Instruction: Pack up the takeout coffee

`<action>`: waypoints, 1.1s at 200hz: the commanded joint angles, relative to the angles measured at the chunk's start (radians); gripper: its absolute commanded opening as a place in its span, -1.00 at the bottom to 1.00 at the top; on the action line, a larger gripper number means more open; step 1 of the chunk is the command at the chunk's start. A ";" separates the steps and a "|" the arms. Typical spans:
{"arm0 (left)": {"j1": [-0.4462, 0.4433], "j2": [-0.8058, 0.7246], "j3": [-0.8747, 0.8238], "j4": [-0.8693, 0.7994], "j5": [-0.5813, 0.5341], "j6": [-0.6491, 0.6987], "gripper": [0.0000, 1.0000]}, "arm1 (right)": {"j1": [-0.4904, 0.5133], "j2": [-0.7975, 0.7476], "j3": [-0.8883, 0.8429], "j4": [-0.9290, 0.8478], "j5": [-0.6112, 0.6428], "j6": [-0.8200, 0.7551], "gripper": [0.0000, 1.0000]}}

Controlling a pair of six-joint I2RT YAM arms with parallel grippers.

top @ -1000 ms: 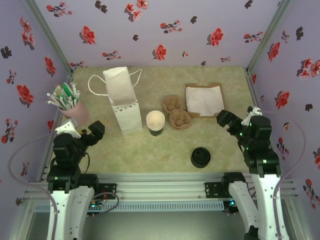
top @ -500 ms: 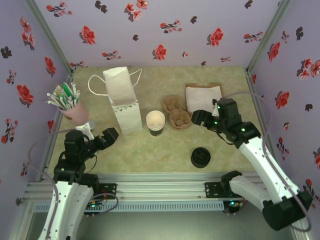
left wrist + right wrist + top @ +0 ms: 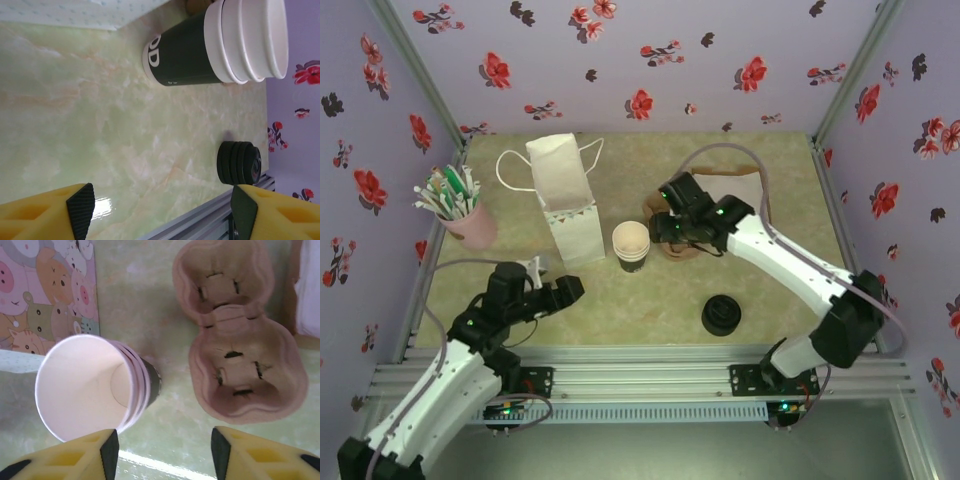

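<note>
Hovering right end effector (image 3: 164, 445) stood part-open, empty, just above lidless cup stack (image 3: 85, 385) | left end effector (image 3: 162, 207) gaped empty near bench (image 3: 620, 310) front edge

The right gripper (image 3: 165, 450) swung in; stacked dark, white-lined paper cups (image 3: 85, 385) now lie before its narrowed jaws. The left gripper (image 3: 162, 210) advanced, narrowing.

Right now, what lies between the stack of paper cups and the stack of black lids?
Nothing: bare table separates the stack of paper cups from the stack of black lids, as the left wrist view shows.
</note>
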 commanded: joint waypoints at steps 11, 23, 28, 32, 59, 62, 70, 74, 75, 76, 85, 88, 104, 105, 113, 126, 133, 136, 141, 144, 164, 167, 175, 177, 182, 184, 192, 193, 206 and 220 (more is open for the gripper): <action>-0.057 0.111 -0.008 0.171 -0.036 -0.038 0.40 | 0.023 0.104 0.118 -0.078 0.040 -0.036 -0.10; -0.074 0.142 -0.001 0.200 -0.044 -0.042 0.39 | 0.026 0.135 0.140 -0.083 0.036 -0.040 -0.13; -0.080 0.152 0.002 0.213 -0.048 -0.043 0.38 | 0.026 0.144 0.148 -0.085 0.033 -0.041 -0.14; -0.083 0.161 0.004 0.221 -0.053 -0.044 0.38 | 0.026 0.151 0.152 -0.086 0.031 -0.041 -0.15; -0.095 0.207 0.004 0.269 -0.066 -0.050 0.39 | 0.028 0.193 0.180 -0.094 0.022 -0.047 -0.23; -0.097 0.212 0.004 0.273 -0.067 -0.050 0.39 | 0.027 0.197 0.182 -0.094 0.020 -0.046 -0.23; -0.098 0.225 0.004 0.287 -0.067 -0.050 0.39 | 0.027 0.206 0.187 -0.094 0.013 -0.051 -0.26; -0.098 0.231 0.003 0.293 -0.067 -0.051 0.39 | 0.027 0.210 0.190 -0.093 0.011 -0.051 -0.28; -0.099 0.234 0.003 0.295 -0.067 -0.051 0.39 | 0.027 0.212 0.191 -0.094 0.011 -0.051 -0.28; -0.099 0.236 0.003 0.296 -0.067 -0.051 0.39 | 0.028 0.213 0.192 -0.093 0.010 -0.052 -0.28; -0.099 0.250 0.004 0.309 -0.069 -0.051 0.39 | 0.029 0.224 0.199 -0.097 0.006 -0.052 -0.32; -0.098 0.254 0.005 0.312 -0.070 -0.050 0.39 | 0.029 0.225 0.201 -0.099 0.006 -0.054 -0.33; -0.099 0.278 0.012 0.326 -0.069 -0.050 0.39 | 0.034 0.240 0.211 -0.105 0.004 -0.058 -0.38; -0.099 0.279 0.011 0.327 -0.070 -0.050 0.39 | 0.034 0.240 0.211 -0.105 0.004 -0.058 -0.38; -0.100 0.290 0.014 0.336 -0.069 -0.051 0.39 | 0.035 0.245 0.215 -0.106 0.002 -0.060 -0.41; -0.100 0.303 0.013 0.353 -0.069 -0.054 0.40 | 0.039 0.253 0.219 -0.109 0.002 -0.059 -0.46; -0.101 0.309 0.012 0.361 -0.069 -0.057 0.40 | 0.040 0.256 0.221 -0.111 0.003 -0.061 -0.47; -0.101 0.309 0.012 0.364 -0.069 -0.058 0.40 | 0.040 0.256 0.221 -0.112 0.003 -0.060 -0.47; -0.101 0.313 0.013 0.368 -0.069 -0.058 0.40 | 0.043 0.257 0.223 -0.113 0.001 -0.060 -0.47; -0.102 0.315 0.014 0.369 -0.070 -0.056 0.40 | 0.043 0.257 0.224 -0.113 0.001 -0.062 -0.47; -0.105 0.329 0.022 0.374 -0.069 -0.049 0.41 | 0.046 0.265 0.230 -0.117 0.001 -0.063 -0.49; -0.105 0.333 0.024 0.375 -0.069 -0.047 0.42 | 0.045 0.266 0.232 -0.118 0.001 -0.064 -0.50; -0.104 0.339 0.028 0.376 -0.069 -0.044 0.41 | 0.046 0.270 0.236 -0.119 0.001 -0.067 -0.51; -0.105 0.342 0.028 0.377 -0.069 -0.043 0.42 | 0.046 0.271 0.236 -0.120 0.001 -0.066 -0.51; -0.105 0.347 0.031 0.378 -0.069 -0.042 0.41 | 0.046 0.274 0.237 -0.121 0.000 -0.066 -0.52; -0.105 0.348 0.032 0.378 -0.069 -0.042 0.42 | 0.046 0.275 0.238 -0.122 0.000 -0.066 -0.53; -0.106 0.357 0.035 0.382 -0.069 -0.041 0.41 | 0.047 0.278 0.240 -0.125 0.000 -0.066 -0.55; -0.106 0.358 0.035 0.383 -0.068 -0.041 0.41 | 0.047 0.279 0.240 -0.125 0.001 -0.066 -0.55; -0.107 0.367 0.040 0.388 -0.068 -0.041 0.42 | 0.049 0.280 0.240 -0.124 0.003 -0.068 -0.59; -0.109 0.376 0.046 0.393 -0.068 -0.040 0.42 | 0.051 0.280 0.241 -0.125 0.003 -0.068 -0.63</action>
